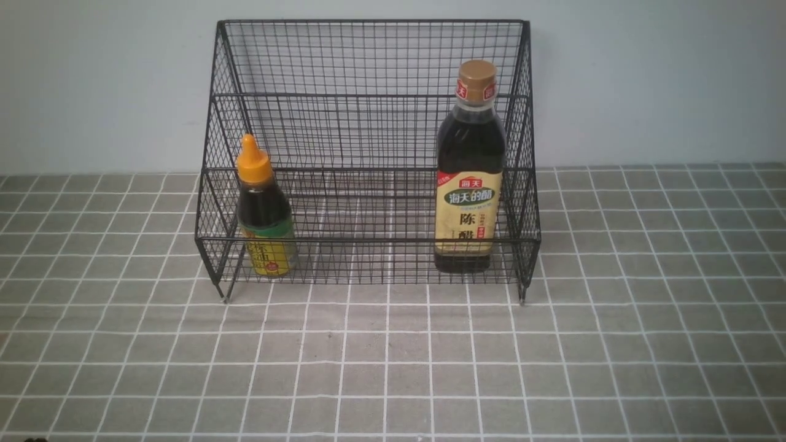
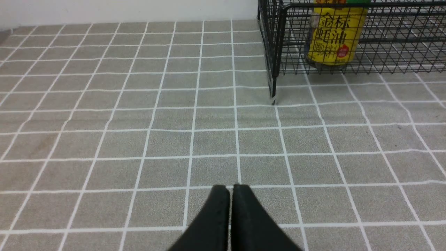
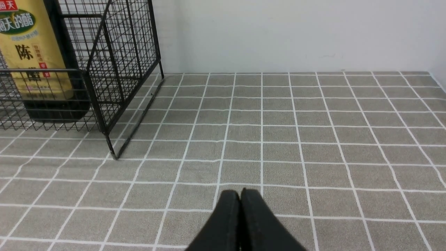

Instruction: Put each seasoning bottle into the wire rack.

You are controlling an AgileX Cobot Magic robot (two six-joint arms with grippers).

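Left gripper (image 2: 231, 190) closed, empty, low over the tiled cloth (image 2: 139, 139), well short of the rack's left leg. Right gripper (image 3: 240, 195) also pinched shut on nothing, over bare cloth, well clear of the rack's right side. Neither arm shows in front view. Wire rack (image 1: 368, 123) stands against the wall. Short bottle (image 1: 264, 209), orange cap, upright in the lowest tier, left end. Tall bottle (image 1: 470, 172), tan cap, upright in the same tier, right end. Both look placed, task likely done. Risks: an arm swinging inward could clip a rack leg and shift it; a jolt would most likely tip the tall bottle.
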